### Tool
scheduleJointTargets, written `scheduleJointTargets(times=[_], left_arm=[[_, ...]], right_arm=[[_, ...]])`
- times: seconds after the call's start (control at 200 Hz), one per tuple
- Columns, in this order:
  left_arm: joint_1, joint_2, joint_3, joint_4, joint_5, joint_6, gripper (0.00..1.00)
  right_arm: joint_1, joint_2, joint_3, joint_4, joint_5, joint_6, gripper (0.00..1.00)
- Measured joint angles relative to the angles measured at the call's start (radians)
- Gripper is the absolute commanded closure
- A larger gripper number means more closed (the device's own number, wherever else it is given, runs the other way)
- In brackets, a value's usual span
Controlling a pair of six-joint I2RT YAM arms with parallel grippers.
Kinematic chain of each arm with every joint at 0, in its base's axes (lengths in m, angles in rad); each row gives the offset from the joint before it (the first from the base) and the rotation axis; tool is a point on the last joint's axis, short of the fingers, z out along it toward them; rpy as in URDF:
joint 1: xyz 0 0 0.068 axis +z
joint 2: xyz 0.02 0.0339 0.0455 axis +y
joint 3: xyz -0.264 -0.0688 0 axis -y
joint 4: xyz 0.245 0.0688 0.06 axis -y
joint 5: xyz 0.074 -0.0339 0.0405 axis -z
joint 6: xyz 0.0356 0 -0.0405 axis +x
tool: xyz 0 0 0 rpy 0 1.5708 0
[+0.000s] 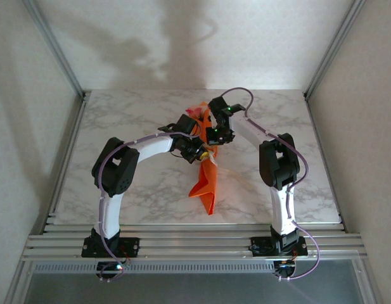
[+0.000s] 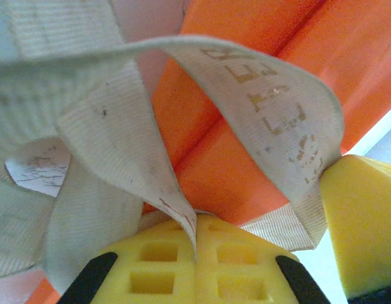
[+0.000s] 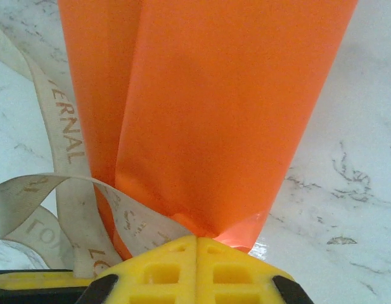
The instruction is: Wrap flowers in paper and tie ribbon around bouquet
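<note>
Orange paper (image 3: 208, 114), cream ribbon (image 2: 258, 88) with faded gold lettering, white grey-veined marble table (image 3: 347, 190).

paper (image 3: 214, 114): thin, smooth, slightly glossy | ribbon (image 2: 119, 158): woven cloth, matt | table (image 3: 347, 190): polished marble-look surface

Orange paper cone (image 1: 206, 180) lying on the marble table (image 1: 296, 126), tail end toward me, pink flowers (image 1: 196, 112) at its far end, cream ribbon (image 2: 246, 82) with faded gold lettering looped loosely beside the cone, one strand nipped between my left fingers (image 2: 157, 259).
</note>
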Motion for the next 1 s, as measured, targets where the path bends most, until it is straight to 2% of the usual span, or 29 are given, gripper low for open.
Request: scheduleJointTargets(times=[0.215,0.405,0.741,1.001], left_arm=[[0.000,0.000,0.000,-0.002,0.000,0.000,1.00],[0.000,0.000,0.000,-0.004,0.000,0.000,1.00],[0.000,0.000,0.000,-0.005,-0.009,-0.004,1.00],[0.000,0.000,0.000,-0.013,-0.020,-0.019,1.00]], right_arm=[[0.000,-0.029,-0.024,0.008,0.006,0.023,1.00],[0.000,-0.131,-0.108,0.045,-0.008,0.056,1.00],[-0.006,-0.268,-0.315,0.188,-0.190,0.075,1.00],[-0.016,-0.311,-0.451,0.260,-0.240,0.074,1.00]])
